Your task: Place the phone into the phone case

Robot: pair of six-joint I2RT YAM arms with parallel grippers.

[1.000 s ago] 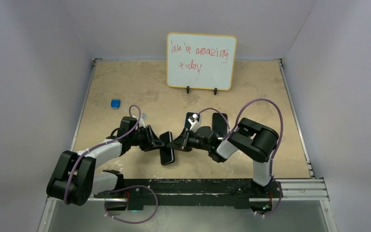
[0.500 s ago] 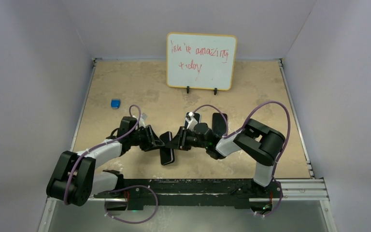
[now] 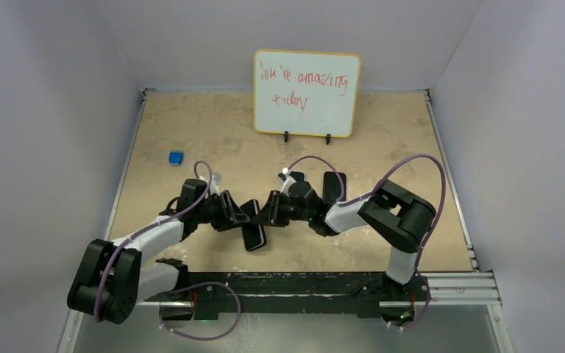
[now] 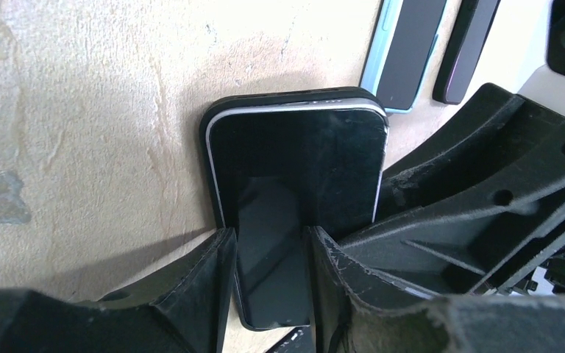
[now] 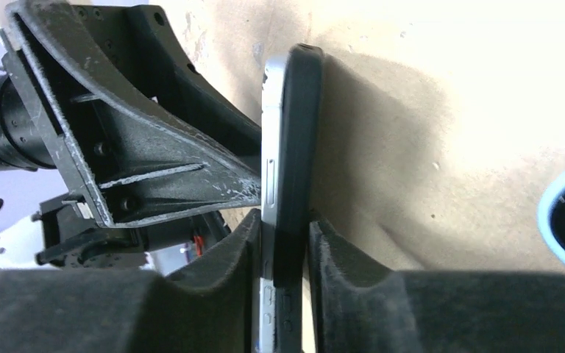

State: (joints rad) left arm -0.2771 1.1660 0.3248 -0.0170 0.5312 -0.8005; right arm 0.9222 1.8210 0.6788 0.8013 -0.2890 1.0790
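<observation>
The phone (image 3: 334,187) lies flat on the counter (image 3: 206,125). Seen from overhead, its long axis runs about 12 to 6, and it sits at roughly 2 o'clock from where the two sets of jaws meet. The right arm is much the nearer, with its forearm passing just beside the phone. In the left wrist view the phone is a slim dark slab with a thin reddish rim. The phone case (image 4: 373,51), a pale blue shell, lies just beside it at its 9 o'clock in that view. I cannot tell whether the dark area inside that shell is lining or something seated there. Neither set of jaws is on the phone. The right jaws are clenched across the thickness of another handset (image 4: 294,154), silver-rimmed in a black shell. The left jaws are parted, with fingers (image 4: 199,287) laid against its screen and nothing between them. Reaching the phone would likely mean letting this handset go first.
</observation>
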